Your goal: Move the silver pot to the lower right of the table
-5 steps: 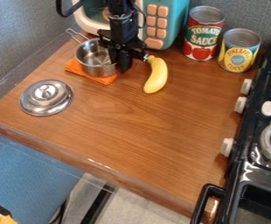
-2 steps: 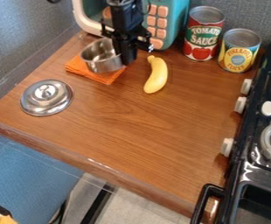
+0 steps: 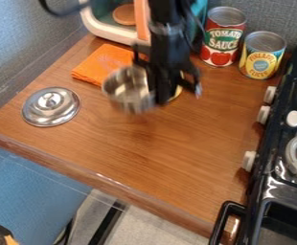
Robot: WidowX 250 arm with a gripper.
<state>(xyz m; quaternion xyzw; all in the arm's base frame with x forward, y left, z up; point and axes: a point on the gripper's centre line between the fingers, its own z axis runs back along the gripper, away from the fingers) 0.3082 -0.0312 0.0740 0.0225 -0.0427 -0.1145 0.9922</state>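
While my pincer [image 3: 158, 97] grips the silver pot [image 3: 124, 91] at its right side, the pot is over the back half of the bench [image 3: 131, 153]. Partly hidden behind me, the banana [image 3: 176, 94] sits close beside my grip. Behind the pot, toward the back left corner, lies the orange cloth [image 3: 100, 62]; the lid [image 3: 51, 106] rests near the left edge. Two cans [image 3: 220, 40] and the toy microwave [image 3: 109, 29] line the back edge, and the stove's knobs [image 3: 248, 161] face me along the right edge.

claw [image 3: 159, 98] hangs below the arm [image 3: 168, 38] (black, nearly upright)
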